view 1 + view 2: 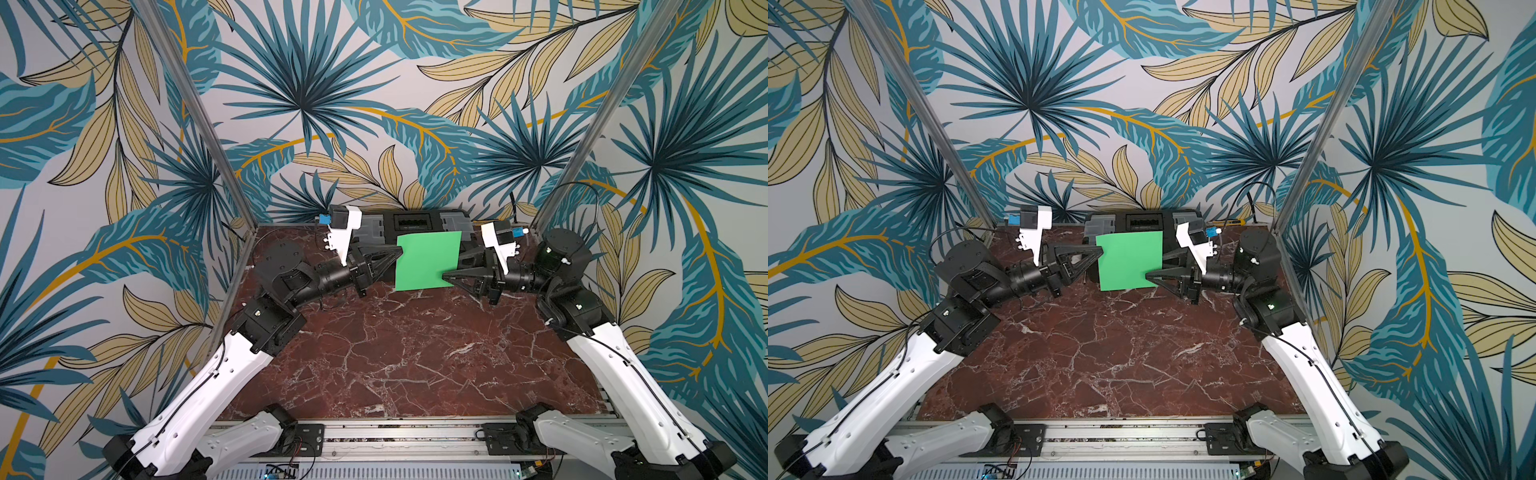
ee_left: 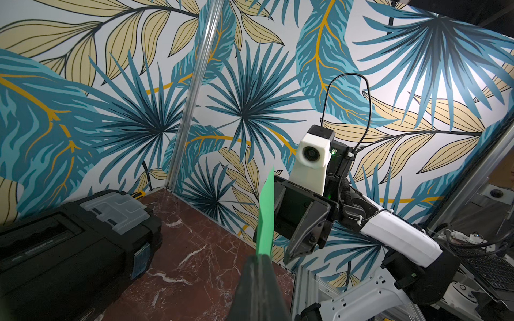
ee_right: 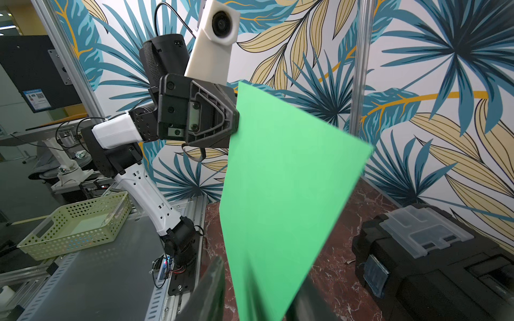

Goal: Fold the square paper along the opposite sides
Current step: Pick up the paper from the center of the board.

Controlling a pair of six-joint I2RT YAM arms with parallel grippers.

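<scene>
Toolbox (image 1: 411, 221) behind square paper (image 1: 428, 261) (unfolded)

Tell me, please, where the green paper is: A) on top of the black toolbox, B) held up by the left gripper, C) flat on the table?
B: the left gripper is shut on an edge of the square paper, which hangs in the air above the table.

Even, bright light is filling both top views, edges bowing outward. Glare is whitening the wallpaper (image 2: 470, 80) in the left wrist view.
</scene>
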